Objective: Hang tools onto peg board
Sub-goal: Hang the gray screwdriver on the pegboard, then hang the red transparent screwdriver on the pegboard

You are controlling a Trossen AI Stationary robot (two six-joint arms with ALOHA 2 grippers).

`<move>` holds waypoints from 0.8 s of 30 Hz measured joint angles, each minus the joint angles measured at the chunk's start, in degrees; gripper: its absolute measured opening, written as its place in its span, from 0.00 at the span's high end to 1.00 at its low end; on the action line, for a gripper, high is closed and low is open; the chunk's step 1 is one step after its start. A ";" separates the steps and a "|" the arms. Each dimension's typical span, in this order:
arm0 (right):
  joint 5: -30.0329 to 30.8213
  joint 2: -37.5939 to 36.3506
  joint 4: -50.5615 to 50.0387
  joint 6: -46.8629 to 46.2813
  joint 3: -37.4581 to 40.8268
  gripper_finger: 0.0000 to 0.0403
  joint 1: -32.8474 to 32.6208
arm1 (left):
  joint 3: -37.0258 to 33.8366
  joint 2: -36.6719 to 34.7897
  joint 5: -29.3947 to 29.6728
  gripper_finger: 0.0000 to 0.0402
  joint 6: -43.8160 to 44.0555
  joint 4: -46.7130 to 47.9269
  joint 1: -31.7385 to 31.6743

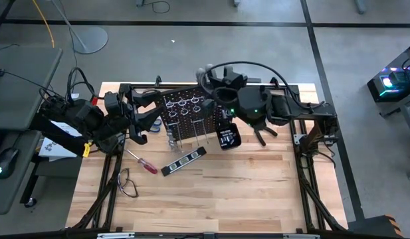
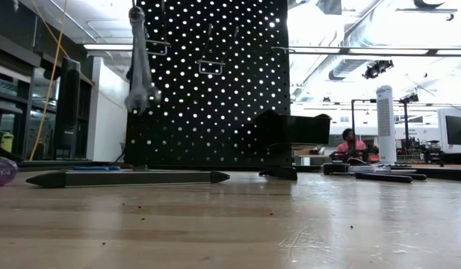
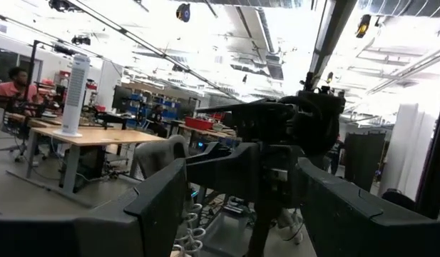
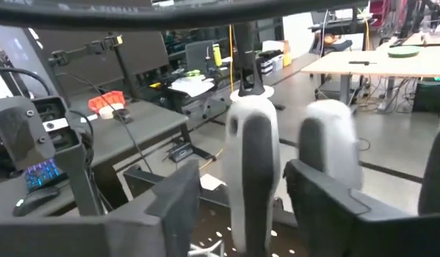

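Red-handled screwdriver (image 1: 143,162) lies flat on table, in front of peg board (image 1: 188,114), long axis diagonal, handle toward table's front. I judge it next pick. Left gripper (image 1: 146,118) nearer, just beside board's left edge, fingers apart, empty. Right gripper (image 1: 208,76) raised above board's top edge, fingers apart around pale grey handles (image 4: 252,164), grip appears released. Wrench (image 2: 140,63) hangs on board.

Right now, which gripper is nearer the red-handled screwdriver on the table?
Left. The left gripper sits high above the table, beside the peg board; the right gripper is beyond the board's top edge.
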State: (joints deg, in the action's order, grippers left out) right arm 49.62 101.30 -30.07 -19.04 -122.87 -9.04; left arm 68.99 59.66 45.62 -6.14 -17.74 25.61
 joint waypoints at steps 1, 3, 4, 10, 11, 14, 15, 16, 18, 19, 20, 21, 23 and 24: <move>0.03 0.00 0.15 0.47 0.00 0.49 -0.14 | 0.00 -0.01 -0.01 0.41 0.01 -0.01 0.00; 0.18 -0.13 0.46 2.20 0.00 0.46 -0.51 | 0.00 -0.36 -0.05 0.41 -0.01 0.07 0.00; 0.33 -0.24 0.49 2.69 0.00 0.46 -0.72 | 0.00 -0.50 -0.04 0.41 -0.01 -0.04 0.00; 2.65 -2.58 -0.12 7.37 0.00 0.45 -2.88 | 0.00 -2.50 0.30 0.41 0.09 2.95 1.98; 2.84 -3.21 -0.77 7.55 0.00 0.45 -3.46 | 0.00 -2.86 0.99 0.41 0.61 4.51 2.67; 2.70 -4.94 -4.67 6.82 -0.04 0.45 -5.58 | 0.00 -3.52 3.58 0.41 3.82 9.38 4.77; 2.69 -5.38 -6.34 5.97 -0.04 0.45 -6.35 | 0.00 -3.58 4.31 0.41 5.00 10.76 5.36; 2.63 -5.62 -8.06 5.39 -0.04 0.45 -7.09 | 0.00 -3.62 4.86 0.41 6.07 12.28 5.95; 2.39 -6.13 -11.40 3.77 -0.04 0.45 -8.59 | 0.00 -3.63 5.36 0.41 8.59 14.98 6.97; 2.03 -6.27 -13.25 2.99 -0.04 0.45 -9.33 | 0.00 -3.64 5.65 0.41 10.01 16.43 7.38; 1.25 -6.46 -15.12 1.86 -0.04 0.45 -10.05 | 0.00 -3.67 5.99 0.41 11.73 18.26 7.79; 0.28 -6.56 -17.25 0.46 -0.04 0.45 -10.78 | 0.00 -3.69 6.06 0.41 13.96 20.52 8.30; -2.94 -6.67 -22.21 -2.75 -0.04 0.45 -11.96 | 0.00 -3.70 6.21 0.41 18.57 25.05 9.25; -4.71 -6.67 -24.97 -4.64 -0.04 0.45 -12.55 | 0.00 -3.76 6.43 0.41 21.22 27.37 9.77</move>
State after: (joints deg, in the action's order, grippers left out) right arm 44.91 94.63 -55.04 -23.67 -122.91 -21.59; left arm 68.99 55.90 52.05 15.07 9.63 35.37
